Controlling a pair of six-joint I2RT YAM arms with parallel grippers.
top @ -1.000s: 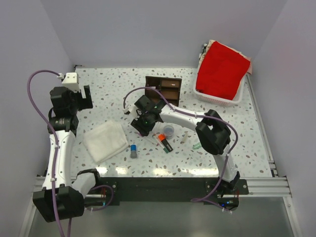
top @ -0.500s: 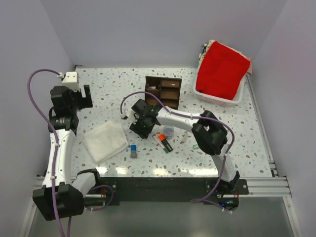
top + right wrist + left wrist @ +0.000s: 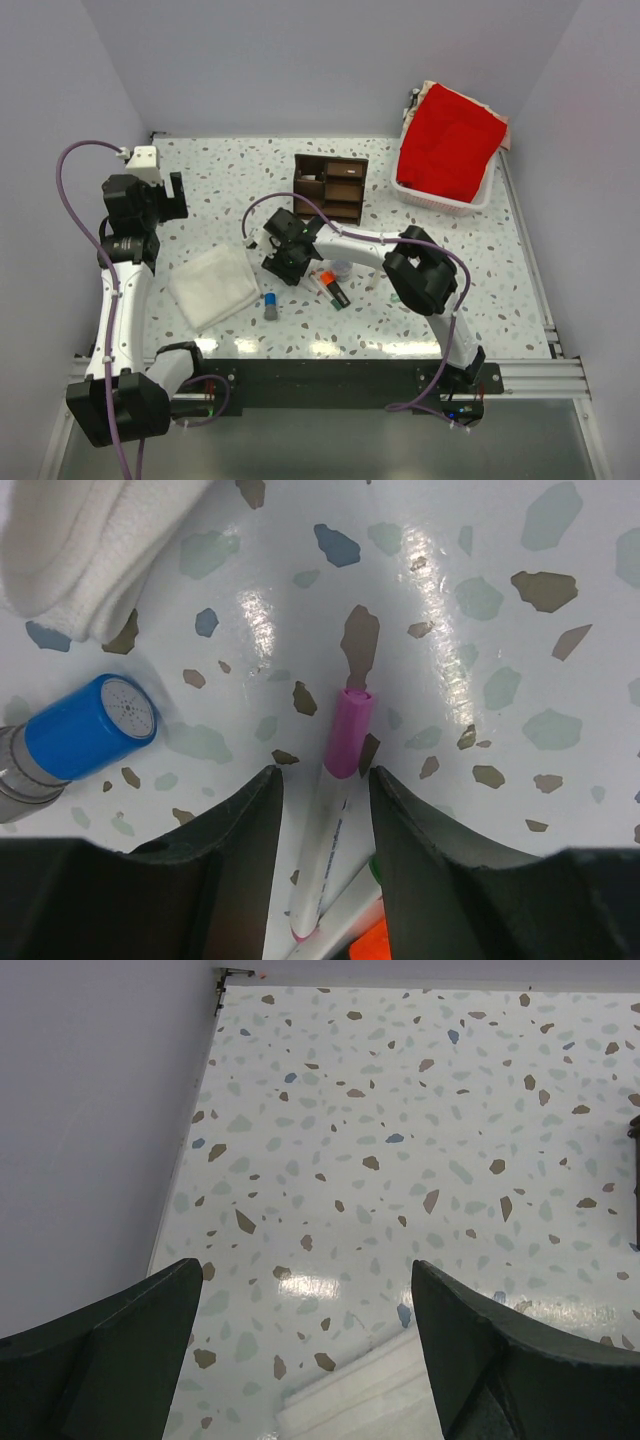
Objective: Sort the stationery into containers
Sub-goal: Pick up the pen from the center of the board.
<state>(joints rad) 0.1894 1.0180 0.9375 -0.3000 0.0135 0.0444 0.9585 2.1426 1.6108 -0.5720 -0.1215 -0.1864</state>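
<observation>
My right gripper (image 3: 285,262) is low over the table, left of the loose stationery. In the right wrist view its jaws (image 3: 322,780) are open and straddle a white pen with a pink cap (image 3: 338,780) lying flat; the fingers do not press it. A blue-capped grey stick (image 3: 85,735) (image 3: 270,306) lies to the left. The orange-and-black highlighter (image 3: 334,289), round bluish pot (image 3: 342,268) and mint-green piece (image 3: 397,296) lie nearby. The dark brown organizer (image 3: 331,186) stands behind. My left gripper (image 3: 150,200) (image 3: 305,1280) is open, empty and raised at the far left.
A white folded cloth (image 3: 212,287) lies left of the right gripper; its corner shows in both wrist views (image 3: 90,540) (image 3: 400,1390). A white basket with red cloth (image 3: 445,150) stands at the back right. Walls enclose the table on three sides.
My right gripper has moved left and toward the near edge, coming down over the pink-capped pen. The left arm has not moved.
</observation>
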